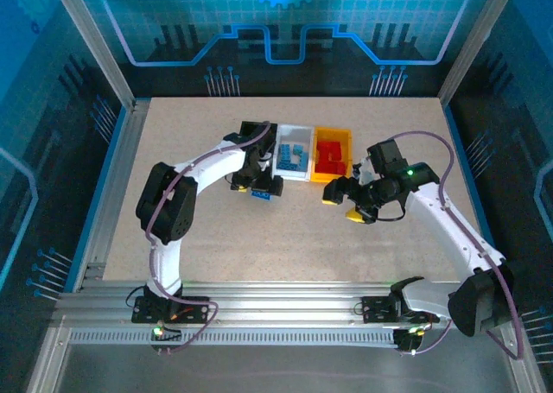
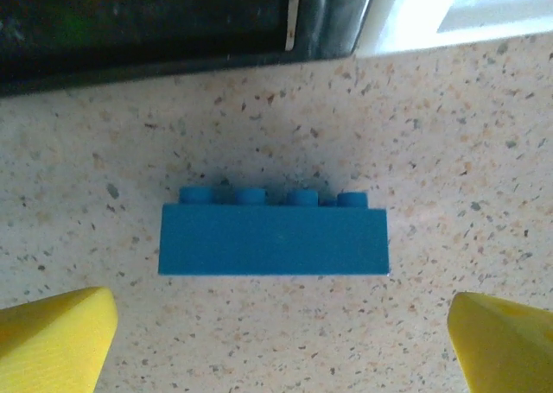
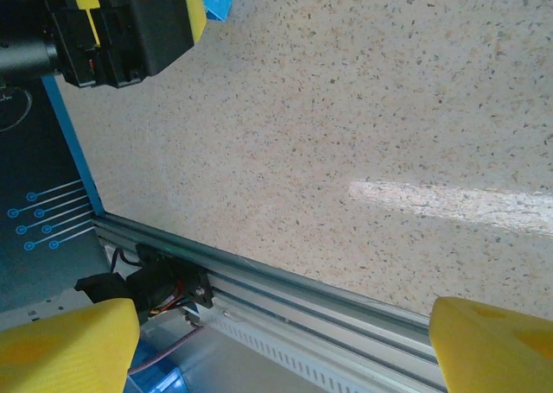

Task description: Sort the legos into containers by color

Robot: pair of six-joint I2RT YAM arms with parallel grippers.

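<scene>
One blue lego [image 2: 274, 237] lies on its side on the table, just in front of the black container [image 2: 147, 22] and the white container [image 2: 467, 4]. My left gripper [image 2: 276, 350] hovers over it, open, its yellow fingertips [image 2: 52, 341] wide on either side and not touching it. From above, the same lego [image 1: 260, 194] sits under the left gripper [image 1: 259, 186]. The white container [image 1: 294, 151] holds blue legos and the orange-yellow container [image 1: 333, 154] holds red ones. My right gripper [image 1: 342, 205] is open and empty beside the orange-yellow container, above bare table [image 3: 276, 350].
The black container [image 1: 251, 138] is largely hidden behind the left arm. Speckled tabletop [image 1: 285, 246] stretches toward the aluminium rail [image 1: 276, 294] at the near edge. In the right wrist view, the left gripper [image 3: 130, 22] and the blue lego [image 3: 212, 0] sit at the upper left.
</scene>
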